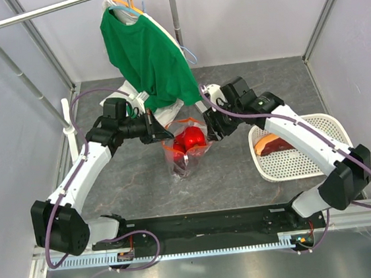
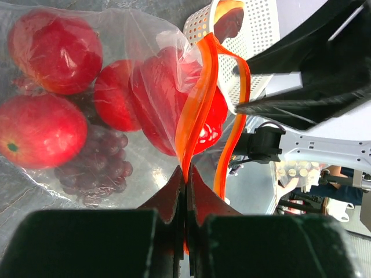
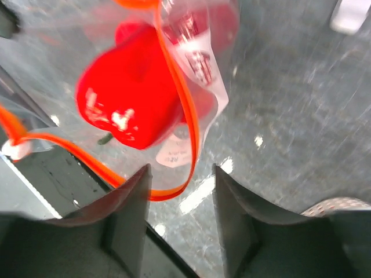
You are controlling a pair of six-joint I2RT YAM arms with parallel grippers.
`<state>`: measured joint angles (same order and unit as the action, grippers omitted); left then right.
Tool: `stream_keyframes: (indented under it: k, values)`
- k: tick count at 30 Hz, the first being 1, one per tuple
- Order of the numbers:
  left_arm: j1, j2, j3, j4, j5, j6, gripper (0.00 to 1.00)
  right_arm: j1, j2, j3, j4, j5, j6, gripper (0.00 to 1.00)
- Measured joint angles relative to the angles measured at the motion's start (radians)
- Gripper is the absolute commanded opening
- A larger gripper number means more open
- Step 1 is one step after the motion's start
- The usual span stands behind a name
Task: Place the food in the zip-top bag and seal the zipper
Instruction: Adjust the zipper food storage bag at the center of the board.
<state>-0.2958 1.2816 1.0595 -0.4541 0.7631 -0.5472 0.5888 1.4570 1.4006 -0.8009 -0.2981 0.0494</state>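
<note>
Fingers of the left gripper (image 2: 186, 174) are pressed together on the orange-red zipper (image 2: 196, 104), pinching the strip at the mouth of the zip-top bag (image 1: 186, 160). Opposite, the right gripper (image 3: 181, 169) has its jaws apart, and a loop of the strip passes between them unclamped. The bag rests on the table (image 1: 242, 173) between both arms, mouth gaping, with apples (image 2: 40, 130), grape bunch (image 2: 104, 165) and bell pepper (image 3: 130, 92) inside. A white basket (image 1: 307, 159) sits to the right. Farther back hangs a green shirt (image 1: 147, 57).
</note>
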Motion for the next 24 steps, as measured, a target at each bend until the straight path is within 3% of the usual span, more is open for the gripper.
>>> stream_keyframes:
  k: [3,4,5,11,19,24]
  values:
    - [0.0,-0.002,-0.005,0.002,0.005,0.0,0.02,0.0,0.016,-0.018,-0.013,0.005,-0.011,0.24]
    - [0.0,-0.002,-0.007,0.002,0.007,0.0,0.02,0.0,0.018,-0.019,-0.016,0.005,-0.017,0.05]
    - [0.0,-0.003,-0.01,0.004,0.009,0.0,0.02,0.0,0.02,-0.019,-0.016,0.006,-0.023,0.0]
    - [-0.001,-0.018,-0.019,0.006,0.021,0.002,0.02,0.0,0.071,0.045,-0.037,-0.051,-0.018,0.0]
    - [-0.061,-0.119,0.016,-0.068,0.003,0.078,0.02,0.059,0.125,0.396,-0.077,-0.16,-0.033,0.0]
    - [-0.077,-0.185,0.024,-0.091,0.004,0.097,0.02,0.072,0.156,0.451,-0.081,-0.178,-0.088,0.0]
